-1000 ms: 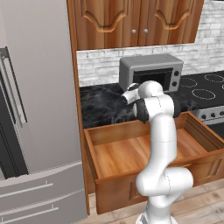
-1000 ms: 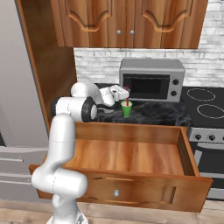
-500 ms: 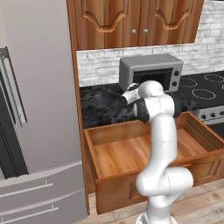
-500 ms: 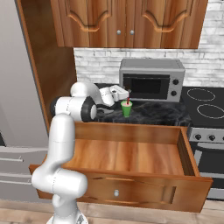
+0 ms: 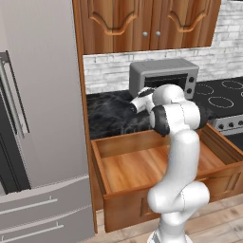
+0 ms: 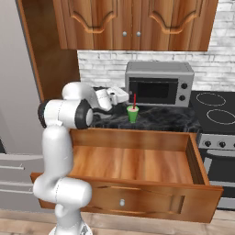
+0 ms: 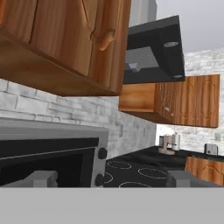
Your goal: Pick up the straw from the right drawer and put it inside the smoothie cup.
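Gripper (image 6: 123, 95): jaws apart, holding nothing.
Straw (image 6: 134, 100): thin red stick, upright in the cup, just beside the gripper.
Cup (image 6: 132, 114): green, tapered.
Drawer (image 6: 137, 161): smooth wood, pulled out, below.

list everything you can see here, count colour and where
smoothie cup: one, green, on the dark counter in front of the microwave
straw: one, red, standing in the smoothie cup
right drawer: one, orange-brown wood, pulled open below the counter
microwave: one, grey, on the counter against the brick wall
upper cabinets: brown wood, above the microwave
stove: one, black top, right of the counter
fridge: one, grey, left of the drawer
arm: one, white
pincer: one, open, left of the cup
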Available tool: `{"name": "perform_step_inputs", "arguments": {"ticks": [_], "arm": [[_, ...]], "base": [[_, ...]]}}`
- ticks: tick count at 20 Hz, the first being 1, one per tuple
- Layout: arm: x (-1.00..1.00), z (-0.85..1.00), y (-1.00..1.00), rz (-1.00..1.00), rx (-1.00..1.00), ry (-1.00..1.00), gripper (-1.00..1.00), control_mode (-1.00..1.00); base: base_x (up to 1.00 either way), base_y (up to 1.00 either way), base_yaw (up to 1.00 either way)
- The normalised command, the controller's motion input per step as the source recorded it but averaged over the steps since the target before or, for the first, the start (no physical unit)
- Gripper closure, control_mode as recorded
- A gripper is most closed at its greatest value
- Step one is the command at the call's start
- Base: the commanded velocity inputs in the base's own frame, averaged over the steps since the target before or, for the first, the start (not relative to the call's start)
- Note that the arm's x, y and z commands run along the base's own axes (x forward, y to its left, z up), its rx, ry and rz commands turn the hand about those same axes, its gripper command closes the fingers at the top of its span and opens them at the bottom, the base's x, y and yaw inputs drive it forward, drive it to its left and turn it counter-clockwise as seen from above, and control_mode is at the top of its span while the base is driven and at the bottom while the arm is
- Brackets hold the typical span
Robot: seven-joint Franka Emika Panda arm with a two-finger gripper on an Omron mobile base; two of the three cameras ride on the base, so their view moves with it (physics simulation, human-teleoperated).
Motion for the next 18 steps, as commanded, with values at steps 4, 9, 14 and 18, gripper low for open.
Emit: {"name": "perform_step_inputs", "arguments": {"ticks": [4, 9, 14, 18], "arm": [[-1.00, 0.28, 0.18, 0.00, 0.00, -0.07, -1.00, -1.00], [-1.00, 0.31, 0.10, 0.00, 0.00, -0.06, -1.00, -1.00], [-1.00, 0.37, 0.14, 0.00, 0.00, -0.07, -1.00, -1.00], [-1.00, 0.50, 0.35, 0.00, 0.00, -0.02, -1.00, -1.00]], "base": [[0.00, 0.00, 0.00], [0.00, 0.00, 0.00], [0.00, 0.00, 0.00], [0.00, 0.00, 0.00]]}}
